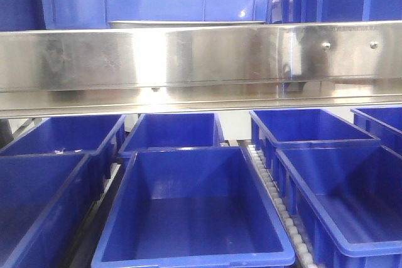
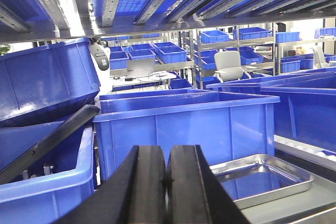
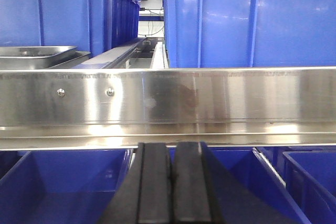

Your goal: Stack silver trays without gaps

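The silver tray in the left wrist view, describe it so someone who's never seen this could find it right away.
Start at the big blue bin facing the camera. Just right of its base, on the grey ledge, lies the silver tray. It is shallow, mirror-shiny steel with a thin rolled rim; the bins behind it are deep blue plastic.

Your left pincer (image 2: 167,182) sits bottom centre, fingers pressed together; your right pincer (image 3: 172,182) likewise, closed on nothing.
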Motion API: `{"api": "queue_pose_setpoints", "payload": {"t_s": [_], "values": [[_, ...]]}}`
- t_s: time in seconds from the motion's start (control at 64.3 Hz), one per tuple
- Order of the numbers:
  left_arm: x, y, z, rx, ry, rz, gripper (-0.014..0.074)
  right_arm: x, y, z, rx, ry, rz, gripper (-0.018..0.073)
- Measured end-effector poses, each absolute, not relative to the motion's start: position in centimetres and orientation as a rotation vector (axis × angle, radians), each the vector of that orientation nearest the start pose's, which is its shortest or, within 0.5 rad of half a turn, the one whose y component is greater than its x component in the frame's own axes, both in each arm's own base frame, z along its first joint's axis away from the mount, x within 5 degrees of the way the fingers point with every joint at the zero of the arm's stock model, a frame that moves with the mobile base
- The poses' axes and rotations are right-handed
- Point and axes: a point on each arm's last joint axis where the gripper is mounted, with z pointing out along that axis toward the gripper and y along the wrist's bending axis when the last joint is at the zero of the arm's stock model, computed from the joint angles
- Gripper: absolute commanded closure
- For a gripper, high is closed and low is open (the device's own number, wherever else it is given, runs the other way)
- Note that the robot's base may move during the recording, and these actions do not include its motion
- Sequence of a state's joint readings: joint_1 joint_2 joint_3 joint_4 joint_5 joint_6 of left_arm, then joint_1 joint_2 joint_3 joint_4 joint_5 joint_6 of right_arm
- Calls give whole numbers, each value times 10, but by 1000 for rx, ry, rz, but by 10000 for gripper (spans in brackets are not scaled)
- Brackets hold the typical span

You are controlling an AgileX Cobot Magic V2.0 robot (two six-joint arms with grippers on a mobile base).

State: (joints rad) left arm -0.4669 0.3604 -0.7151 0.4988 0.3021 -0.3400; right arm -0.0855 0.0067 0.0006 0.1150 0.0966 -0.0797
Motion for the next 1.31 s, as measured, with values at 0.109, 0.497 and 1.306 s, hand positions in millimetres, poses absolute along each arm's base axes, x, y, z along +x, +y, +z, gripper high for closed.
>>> {"api": "queue_pose_setpoints", "payload": {"t_s": [0.109, 0.497, 1.306], "values": [[55, -13, 401, 303, 1367, -172, 592, 57, -4, 204, 87, 1585, -31, 638], [55, -13, 401, 303, 1367, -172, 592, 57, -4, 204, 87, 1585, -31, 638], [55, -13, 401, 303, 1367, -172, 592, 57, -4, 204, 88, 1585, -29, 638]]}}
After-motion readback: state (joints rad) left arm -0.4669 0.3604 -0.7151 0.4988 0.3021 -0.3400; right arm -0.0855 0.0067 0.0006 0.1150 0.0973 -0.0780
